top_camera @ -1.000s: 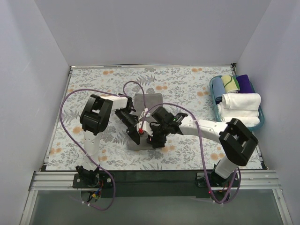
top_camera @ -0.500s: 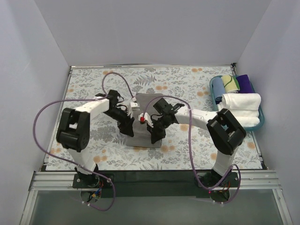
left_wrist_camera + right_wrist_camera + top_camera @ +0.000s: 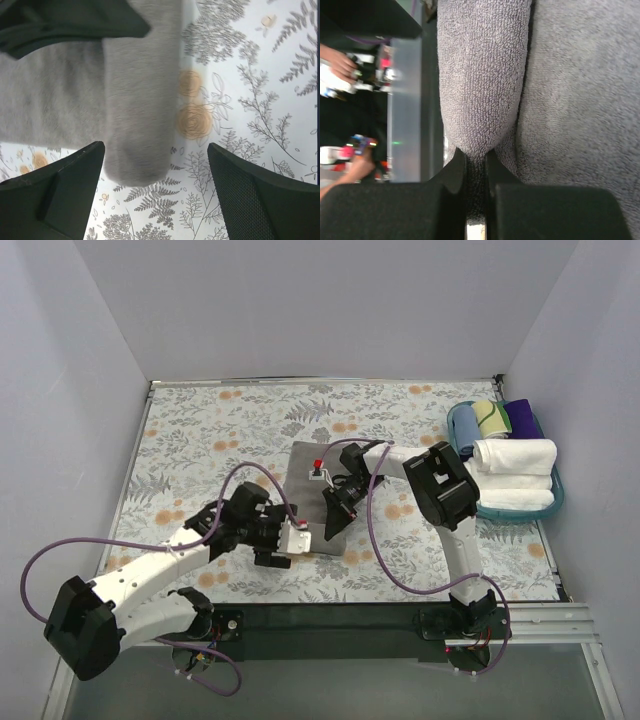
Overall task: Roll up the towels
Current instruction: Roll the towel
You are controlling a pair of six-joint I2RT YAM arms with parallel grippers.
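Towel (image 3: 308,490), grey, lies near the middle of the floral desk (image 3: 200,430), one long edge doubled over into a thick fold. Your right claw (image 3: 335,512) is clenched on that fold, the cloth pinched tight between its tips in the wrist view. Your left claw (image 3: 280,542) hangs released and spread wide at the near left corner, gripping nothing. Rolled towels (image 3: 515,455) fill a blue basket (image 3: 556,496) at the desk's right edge.

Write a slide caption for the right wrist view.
Close-up: right hand shut on a rolled fold of the grey towel.
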